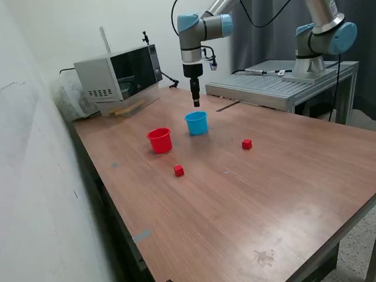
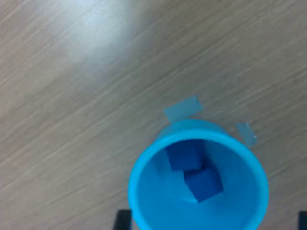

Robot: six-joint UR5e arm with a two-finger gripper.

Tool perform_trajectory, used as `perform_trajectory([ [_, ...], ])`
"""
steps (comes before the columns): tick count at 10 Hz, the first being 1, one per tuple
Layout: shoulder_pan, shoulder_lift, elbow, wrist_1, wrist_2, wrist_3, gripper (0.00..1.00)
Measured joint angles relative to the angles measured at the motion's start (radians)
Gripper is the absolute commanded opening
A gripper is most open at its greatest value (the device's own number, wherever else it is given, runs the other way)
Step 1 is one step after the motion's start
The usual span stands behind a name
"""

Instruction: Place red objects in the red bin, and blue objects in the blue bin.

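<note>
My gripper (image 1: 196,103) hangs above the light blue cup (image 1: 197,123), pointing straight down; I cannot tell whether its fingers are apart or together. The wrist view looks into that cup: two dark blue cubes (image 2: 195,172) lie on its floor, touching. On the wooden table (image 1: 282,194), the red cup (image 1: 160,140) stands just to the exterior view's left of the blue one. One red cube (image 1: 178,170) lies nearer the camera; the second red cube (image 1: 247,144) sits to the right, well apart.

Even indoor light, soft glare on the table (image 1: 276,229), wrist view blurred, pale sheen on wood
</note>
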Motion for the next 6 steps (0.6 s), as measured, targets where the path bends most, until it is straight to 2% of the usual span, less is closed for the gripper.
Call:
perform_trajectory([
  [2, 0.05, -0.048, 0.005, 0.008, 0.002, -0.054, 1.0],
  [6, 0.32, -0.261, 0.016, 0.145, 0.009, -0.231, 1.0],
])
